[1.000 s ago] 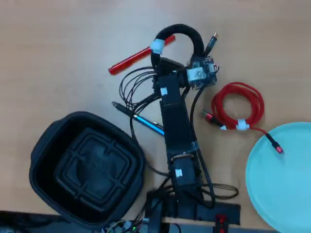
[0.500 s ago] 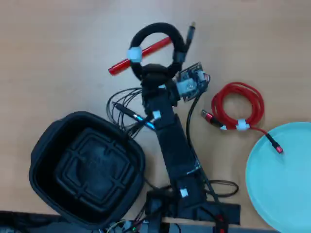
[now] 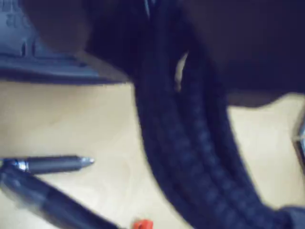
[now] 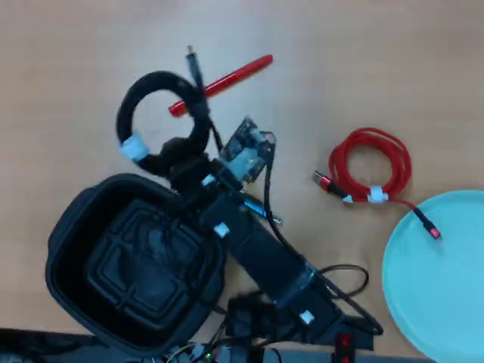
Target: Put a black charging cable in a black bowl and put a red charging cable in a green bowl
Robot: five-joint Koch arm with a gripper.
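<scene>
Transport of the first cable was judged to be the step in hand. Working left to right in the overhead view, the black bowl [image 4: 134,265] sat empty at lower left of the frame. The black charging cable [image 4: 155,121] hung as a ring just above the bowl's upper rim, carried by the tool [image 4: 181,162], with a red pen [image 4: 223,83] lying on the table [image 4: 378,60] behind it. The tool appeared clamped on the ring's lower arc, though its tips were hidden; the blurred wrist view showed the braided cable [image 3: 190,143] running close across the lens. Release over the bowl's centre was judged the next requirement. The red charging cable [image 4: 370,166] lay untouched at right, one plug resting on the green bowl [image 4: 446,295].
</scene>
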